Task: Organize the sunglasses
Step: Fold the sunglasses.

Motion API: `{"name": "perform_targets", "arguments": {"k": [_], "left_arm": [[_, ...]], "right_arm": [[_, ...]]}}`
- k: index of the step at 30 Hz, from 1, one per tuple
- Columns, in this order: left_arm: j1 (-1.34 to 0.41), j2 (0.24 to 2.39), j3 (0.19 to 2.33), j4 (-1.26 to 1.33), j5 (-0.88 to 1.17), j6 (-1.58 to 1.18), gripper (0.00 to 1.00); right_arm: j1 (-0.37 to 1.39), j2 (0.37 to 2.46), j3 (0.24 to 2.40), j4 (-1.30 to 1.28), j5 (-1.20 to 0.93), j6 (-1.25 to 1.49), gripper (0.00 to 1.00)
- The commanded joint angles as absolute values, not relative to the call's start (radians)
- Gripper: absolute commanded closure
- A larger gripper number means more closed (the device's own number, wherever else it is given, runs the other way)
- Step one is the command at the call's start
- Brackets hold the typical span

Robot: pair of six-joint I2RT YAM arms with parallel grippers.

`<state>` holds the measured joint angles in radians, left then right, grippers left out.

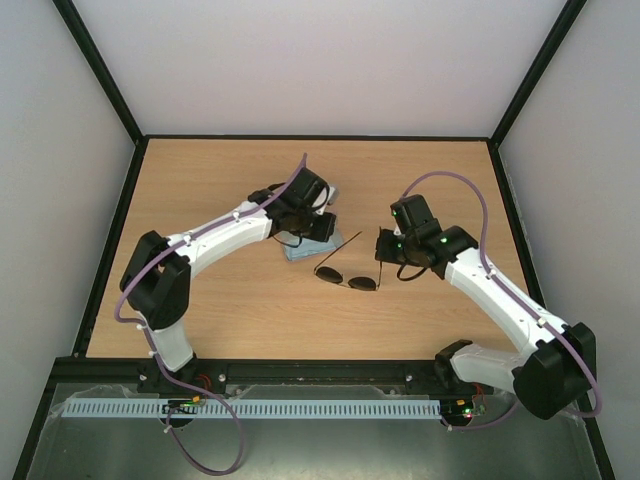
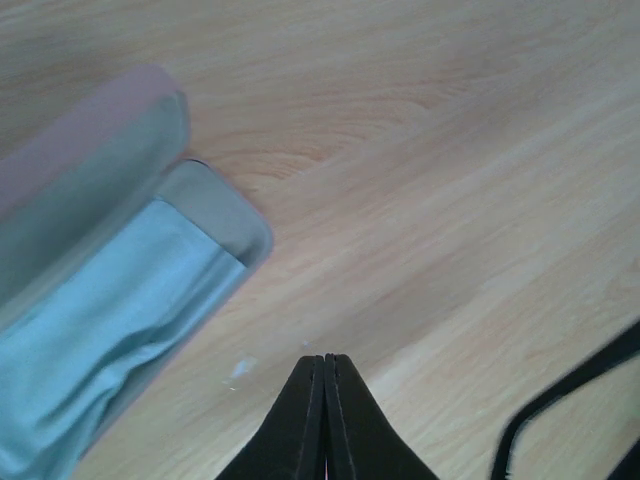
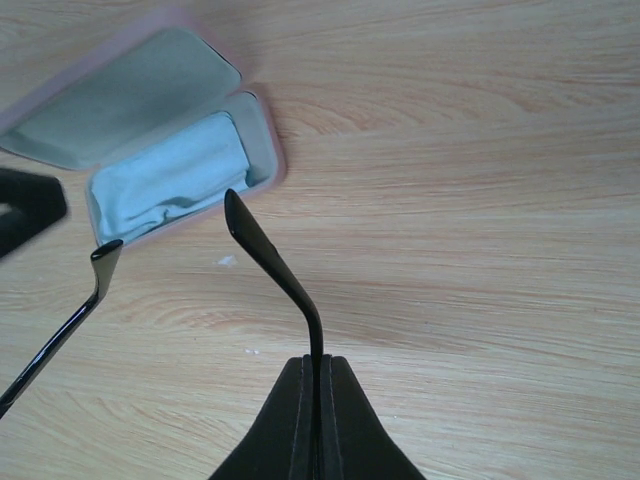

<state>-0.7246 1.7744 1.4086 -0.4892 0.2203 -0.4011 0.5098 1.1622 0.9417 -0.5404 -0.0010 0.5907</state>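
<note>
The sunglasses [image 1: 346,278] are held up above mid-table, dark lenses towards the near edge. My right gripper [image 1: 383,258] is shut on one thin temple arm [image 3: 272,270], which sticks up out of the jaws [image 3: 320,362] with its tip towards the case. The other temple arm [image 3: 62,325] hangs free to the left. My left gripper [image 1: 299,226] hovers by the open pink case [image 1: 306,251]; in its wrist view the fingers [image 2: 325,362] are pressed together over bare wood, holding nothing.
The case [image 3: 268,150] lies open, its lid [image 3: 130,100] folded back and a light blue cloth [image 3: 170,185] in the base; the cloth [image 2: 90,320] fills the left wrist view's left side. A thin dark line [image 2: 560,400] crosses that view's lower right.
</note>
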Motion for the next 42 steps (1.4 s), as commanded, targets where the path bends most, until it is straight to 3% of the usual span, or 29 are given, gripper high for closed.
{"name": "perform_targets", "arguments": {"k": [1, 18, 29, 36, 39, 42], "left_arm": [[-0.778, 1.77, 1.397, -0.495, 0.262, -0.377, 0.98], [-0.913, 1.745, 1.37, -0.414, 0.373, -0.383, 0.98], [-0.902, 1.72, 1.338, -0.383, 0.437, -0.396, 0.96], [-0.775, 1.698, 1.491, -0.455, 0.344, -0.424, 0.76], [-0.707, 1.682, 1.549, -0.466, 0.335, -0.448, 0.58], [-0.627, 1.648, 1.54, -0.449, 0.355, -0.493, 0.48]], "right_arm": [[0.515, 1.197, 1.002, -0.606, -0.017, 0.574, 0.99], [0.515, 1.277, 1.06, -0.594, -0.005, 0.589, 0.99], [0.515, 1.283, 1.073, -0.588, 0.004, 0.591, 0.99], [0.515, 1.26, 1.052, -0.579, 0.005, 0.585, 0.99], [0.515, 1.248, 1.046, -0.577, 0.017, 0.585, 0.99], [0.515, 1.233, 1.046, -0.562, 0.058, 0.577, 0.99]]}}
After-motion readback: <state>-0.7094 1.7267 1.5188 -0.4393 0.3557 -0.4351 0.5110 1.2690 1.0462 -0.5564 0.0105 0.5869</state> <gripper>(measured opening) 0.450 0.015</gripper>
